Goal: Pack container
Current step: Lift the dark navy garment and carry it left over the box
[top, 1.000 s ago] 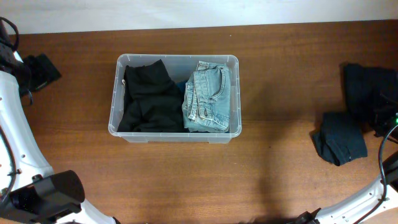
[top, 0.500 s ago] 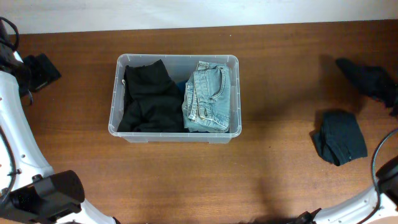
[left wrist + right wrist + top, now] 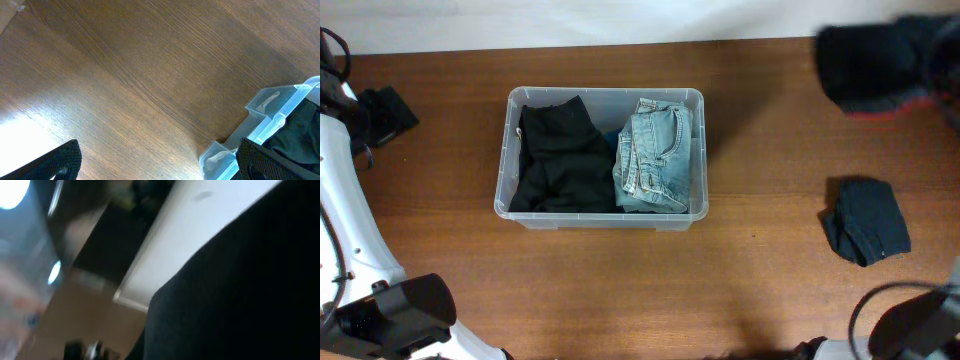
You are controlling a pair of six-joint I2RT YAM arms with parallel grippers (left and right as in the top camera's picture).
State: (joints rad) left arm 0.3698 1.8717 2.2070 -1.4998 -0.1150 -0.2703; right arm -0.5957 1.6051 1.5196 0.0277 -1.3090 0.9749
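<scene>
Here, the large rectangular clear plastic container (image 3: 603, 218) with rounded corners sits on the brown wooden surface (image 3: 770, 140), left of the middle in the overhead view. Inside we see two things side by side. A crumpled black garment (image 3: 560, 160) fills the left half. A folded pair of light blue denim jeans (image 3: 655, 160) lies in the right half, and the two touch along the centre. Well apart to the right, a folded dark navy garment (image 3: 867, 222) lies alone on the surface.

The left gripper (image 3: 172, 162) hovers over bare wood to the left of the container, its black fingers (image 3: 62, 160) spread wide with nothing between them. From its wrist camera we see one moulded corner of the container close to one finger.

The right gripper (image 3: 930, 55) is up at the far right corner, smeared by blur. It is closed, and a bundle of black cloth (image 3: 860, 65) hangs with it above the surface. Its wrist camera shows that cloth filling the lower right of the view, and we cannot make out the fingers themselves.
</scene>
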